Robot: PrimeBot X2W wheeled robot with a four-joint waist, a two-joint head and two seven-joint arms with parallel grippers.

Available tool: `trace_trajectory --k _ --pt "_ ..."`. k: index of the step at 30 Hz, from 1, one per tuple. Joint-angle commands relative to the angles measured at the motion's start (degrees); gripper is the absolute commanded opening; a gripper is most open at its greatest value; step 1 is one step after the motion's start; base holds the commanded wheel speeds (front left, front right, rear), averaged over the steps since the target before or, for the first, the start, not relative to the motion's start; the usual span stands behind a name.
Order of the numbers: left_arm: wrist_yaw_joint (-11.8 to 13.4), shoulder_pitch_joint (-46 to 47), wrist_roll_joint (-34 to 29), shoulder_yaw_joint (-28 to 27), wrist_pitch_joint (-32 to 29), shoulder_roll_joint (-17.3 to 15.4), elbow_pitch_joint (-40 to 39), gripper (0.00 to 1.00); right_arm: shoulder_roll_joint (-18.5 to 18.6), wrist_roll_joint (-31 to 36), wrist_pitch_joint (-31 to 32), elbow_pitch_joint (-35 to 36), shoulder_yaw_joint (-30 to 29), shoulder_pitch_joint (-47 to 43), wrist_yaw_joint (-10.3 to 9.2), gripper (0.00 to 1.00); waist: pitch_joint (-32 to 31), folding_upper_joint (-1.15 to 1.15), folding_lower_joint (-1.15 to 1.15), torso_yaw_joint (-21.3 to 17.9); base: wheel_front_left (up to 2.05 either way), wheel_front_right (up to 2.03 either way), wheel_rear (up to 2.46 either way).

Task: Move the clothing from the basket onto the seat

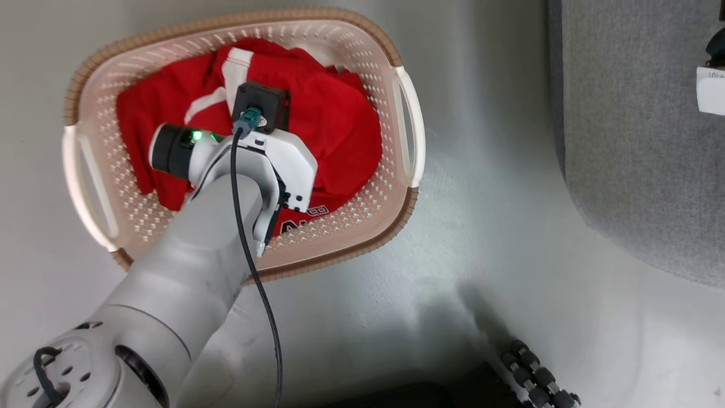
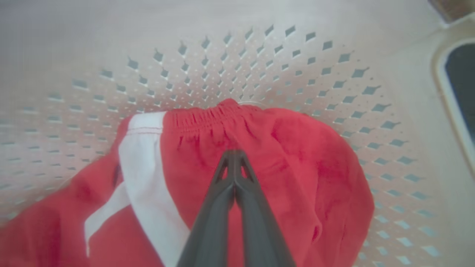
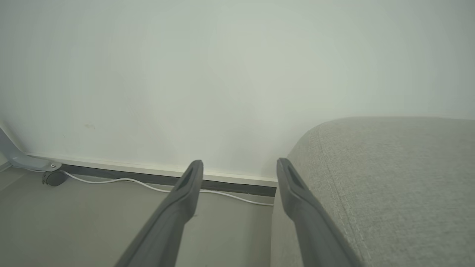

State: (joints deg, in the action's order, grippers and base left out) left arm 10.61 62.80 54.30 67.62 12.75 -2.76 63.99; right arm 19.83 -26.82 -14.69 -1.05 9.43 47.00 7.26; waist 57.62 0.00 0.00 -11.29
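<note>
The grey sofa (image 1: 640, 141) is seen along the right edge of the head view, and nothing red is laid on the part of it that is shown. Its rounded corner is also shown in the right wrist view. The cream laundry basket (image 1: 317, 16) is set on the pale floor (image 1: 498, 238), well apart from the sofa, with bare floor between them. The red jersey clothing (image 1: 334, 130) is heaped inside the basket, spread from its left wall to its right wall. Black-and-white block letters are shown at the near wall. A white stripe and a gathered elastic waistband are made out toward the far wall, so a pair of shorts is judged to lie on top.

The left arm (image 1: 198, 255) is extended down into the basket. The left gripper (image 2: 233, 154) is seen with its fingers pressed together at the tips, just below the waistband; whether a fold of cloth is caught between them cannot be told. The right gripper (image 3: 240, 163) is held with fingers spread and nothing between them, beside the sofa corner.

The task is judged to be at its start: no garment is on the sofa, and all of the clothing is left to be lifted and carried across.
</note>
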Motion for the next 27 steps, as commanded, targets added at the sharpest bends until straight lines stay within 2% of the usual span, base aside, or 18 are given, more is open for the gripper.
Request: trace_trajectory --k 1,6,10,15,16,17,18,27 --pt "0.06 -2.27 1.46 -0.72 1.38 -0.11 -1.46 0.00 0.97 -0.66 -0.30 0.55 -0.23 -3.69 0.23 1.00 -2.37 0.00 0.00 1.37 0.00 0.00 0.00" --pt "0.19 -5.28 2.74 -1.57 2.18 -0.11 -4.69 0.00 2.25 -0.52 -0.30 -0.58 -0.24 -5.18 0.23 1.00 -7.01 0.00 0.00 3.63 0.00 0.00 0.00" --pt "1.05 -8.87 -2.19 -8.08 2.23 -0.11 -10.36 0.00 2.61 -0.32 -0.30 -1.86 0.05 -6.99 0.23 1.00 -12.27 0.00 0.00 5.67 0.00 0.00 0.00" --pt "0.80 -15.18 -10.97 -16.79 2.24 -0.11 -15.77 0.00 2.17 -0.02 -0.30 -3.99 0.89 -9.52 0.23 1.00 -18.43 0.00 0.00 7.07 0.00 0.00 0.00" --pt "0.80 -15.18 -10.97 -16.79 2.24 -0.11 -15.77 0.00 2.17 -0.02 -0.30 -3.99 0.89 -9.52 0.23 1.00 -18.43 0.00 0.00 7.07 0.00 0.00 0.00" --pt "0.70 -16.64 -12.73 -18.53 2.24 -0.11 -16.99 0.43 2.02 0.02 -0.30 -4.46 1.02 -10.22 0.23 1.00 -19.72 0.00 0.00 7.31 0.00 0.00 0.00" --pt "0.64 -18.10 -14.39 -20.40 2.24 -0.11 -18.35 1.00 1.88 0.08 -0.30 -4.94 1.13 -10.97 0.23 1.00 -20.97 0.00 0.00 7.54 0.00 0.00 0.00" --pt "-0.89 -30.35 -27.65 -36.00 2.24 -0.11 -29.23 1.00 -0.13 0.32 -0.30 -8.62 0.93 -17.71 0.23 1.00 -30.70 0.00 0.00 9.47 0.00 0.00 0.00"
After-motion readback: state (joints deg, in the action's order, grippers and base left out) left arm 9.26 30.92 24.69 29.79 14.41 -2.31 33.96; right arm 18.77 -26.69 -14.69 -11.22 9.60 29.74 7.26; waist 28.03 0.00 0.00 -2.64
